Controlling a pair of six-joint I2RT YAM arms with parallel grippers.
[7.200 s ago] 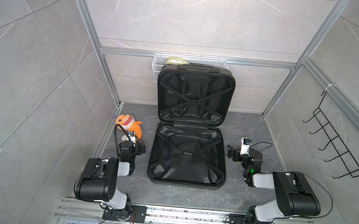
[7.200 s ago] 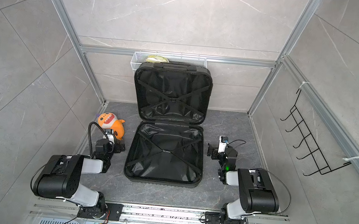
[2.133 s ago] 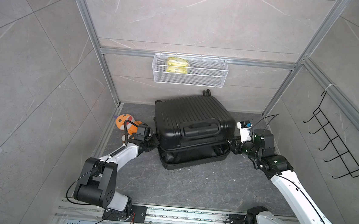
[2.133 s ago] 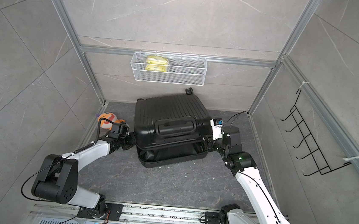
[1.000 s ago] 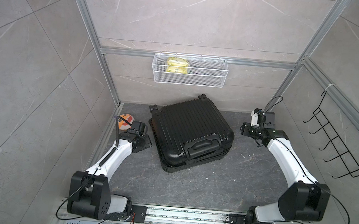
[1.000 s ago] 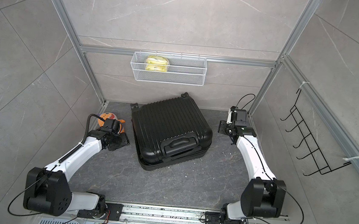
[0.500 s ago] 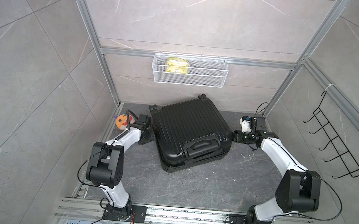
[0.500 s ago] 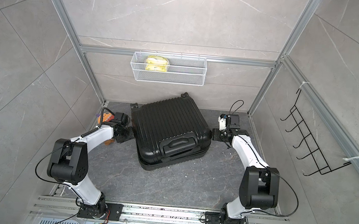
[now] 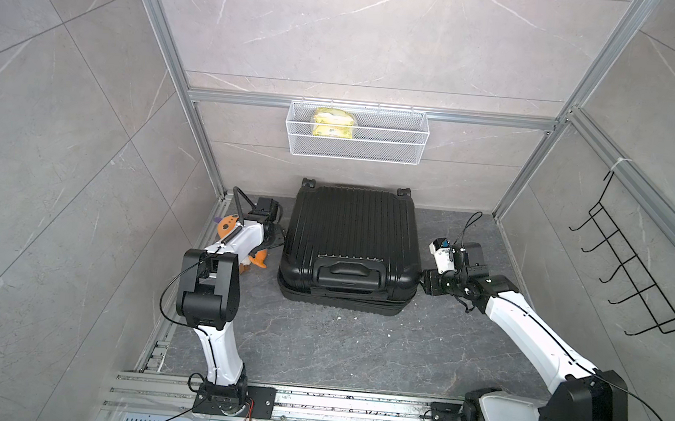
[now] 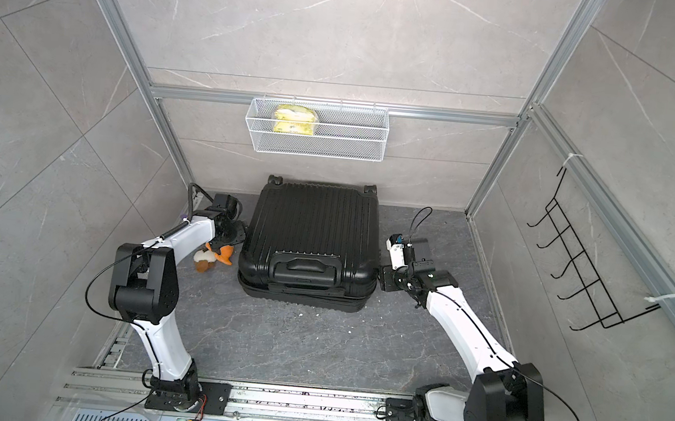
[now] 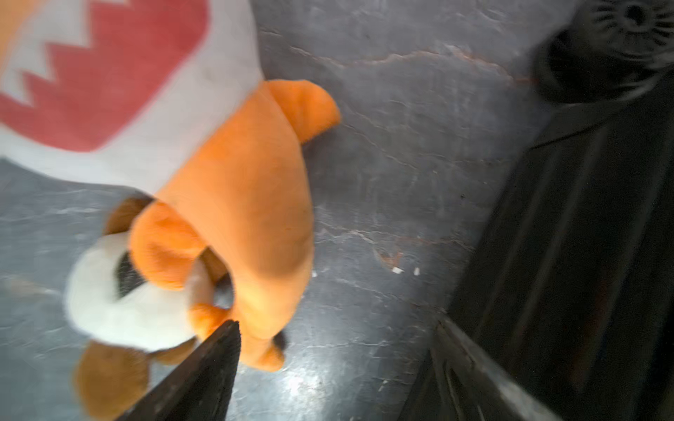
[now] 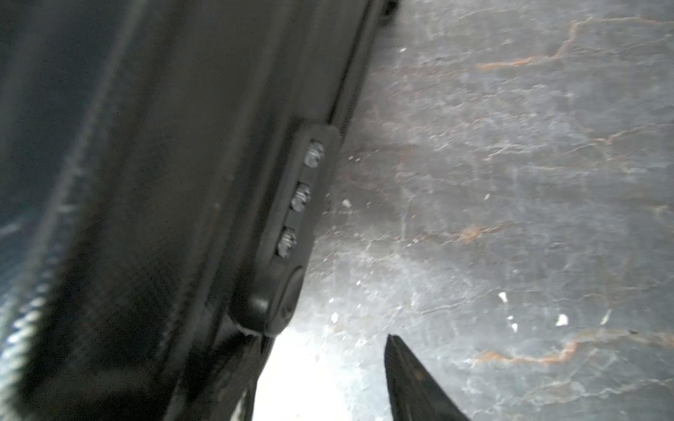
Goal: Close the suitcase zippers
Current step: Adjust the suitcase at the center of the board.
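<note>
Left gripper (image 9: 278, 237): spread, empty, just beside the case's left side.
Toy (image 9: 226, 227): orange plush by the floor's (image 9: 336, 353) left edge, under the left arm.
Suitcase (image 9: 351, 229): flat, lid down, mid back edge of the floor; handle faces front.
Zipper (image 12: 359, 73): runs level round the sides; front seam looks unzipped; no pull seen.
Lock (image 12: 295, 204): three dials on the right side, digits blurred.
Right gripper (image 9: 424, 281): at the right front corner, seam to its left; likely the nearer arm; jaw state unclear.
Writing: none legible.

Semi-gloss ribbed plastic suitcase (image 9: 351, 229); fuzzy toy (image 11: 248, 204)
</note>
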